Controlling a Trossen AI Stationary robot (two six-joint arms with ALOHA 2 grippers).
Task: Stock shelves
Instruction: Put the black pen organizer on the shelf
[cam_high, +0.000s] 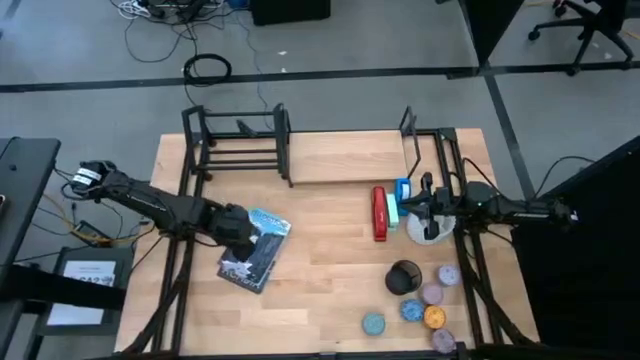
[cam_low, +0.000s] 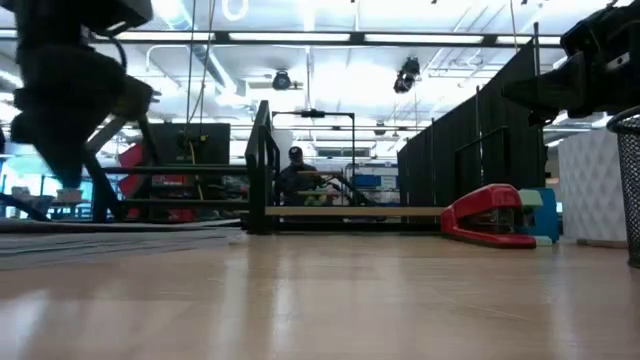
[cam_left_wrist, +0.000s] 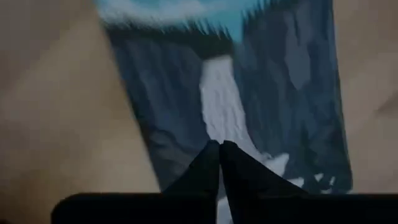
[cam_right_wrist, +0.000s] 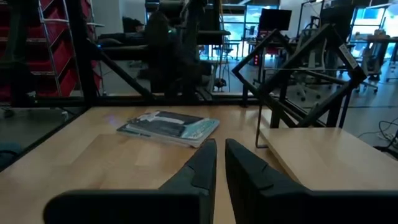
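1. Your left claw (cam_high: 243, 240) hovered directly over the book (cam_high: 256, 249), which lay flat on the worktop (cam_high: 320, 300), well apart from the shelves (cam_high: 300, 150) at the far edge. Its fingers were narrow, tips almost touching, and they held nothing.
2. Your right claw (cam_right_wrist: 220, 163) waited at the right side, near the red stapler (cam_high: 379, 213) and a white cup (cam_high: 428, 226). It was also nearly closed and empty.
3. I judged that the step in hand was the pickup of the book; nothing stood in the barred section of the shelves yet.
4. The next move, in my opinion, asked you to open the left claw wider, come down at one edge of the book, and grip it there. A flat book gives little to hold, so it could slip.
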